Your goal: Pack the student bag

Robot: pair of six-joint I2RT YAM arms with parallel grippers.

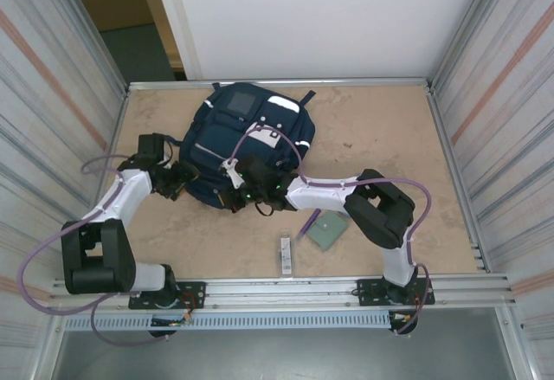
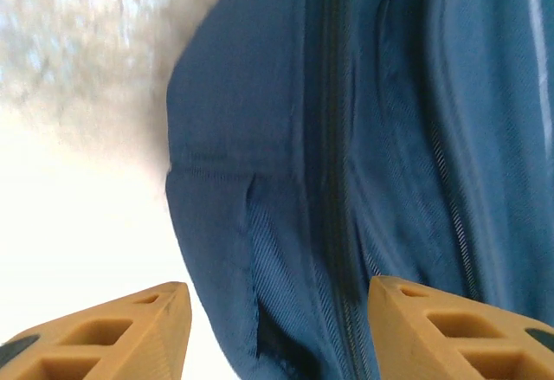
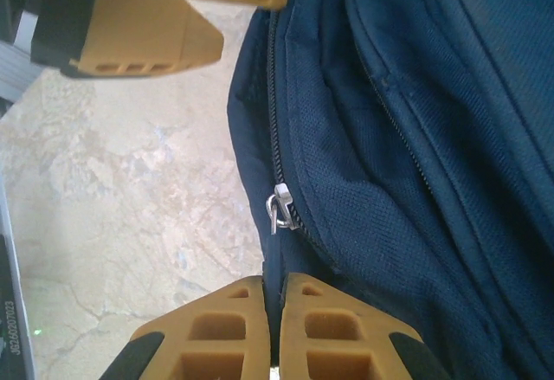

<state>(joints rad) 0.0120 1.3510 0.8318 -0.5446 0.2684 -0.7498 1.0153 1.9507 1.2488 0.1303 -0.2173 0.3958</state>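
Navy backpack (image 1: 247,138) lying soft; zipper pull (image 3: 279,209) probably offering best hold. Left gripper (image 2: 277,285) gaping at backpack's edge; right gripper (image 3: 274,280) sitting closed on a pinch of fabric.

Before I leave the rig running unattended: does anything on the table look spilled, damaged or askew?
Nothing stands out. The student bag lies flat, undamaged; a greenish book, purple pen and small pale bar lie loose on the table, unpacked.

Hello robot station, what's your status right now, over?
Left gripper jaws open at student bag side. Right gripper jaws shut beside zipper pull. Pen, flat green item lie on table near right arm.
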